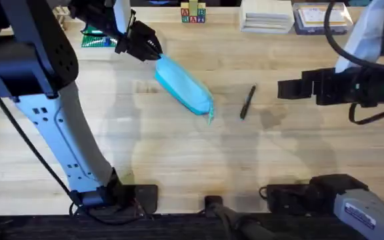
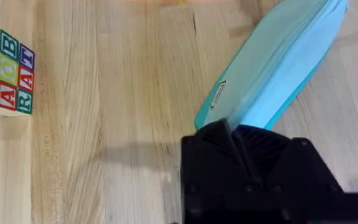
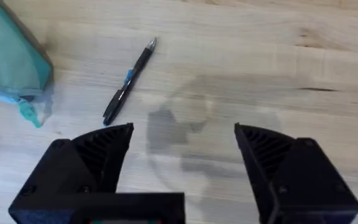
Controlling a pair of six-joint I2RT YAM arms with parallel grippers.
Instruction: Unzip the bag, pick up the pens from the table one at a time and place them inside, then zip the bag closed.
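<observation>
Left gripper pinched shut on the bag at its far end, about 11 o'clock from table centre; bag runs diagonally toward 5 o'clock, zipper pull at the near end. Black pen lies just beside the pull, at 3 o'clock of it, not touching. Right gripper hovers wide open, holding nothing, at 3 o'clock of pen. Judgement: keep the left hold firm, bring right fingers onto the pull, drag along zipper line.
</observation>
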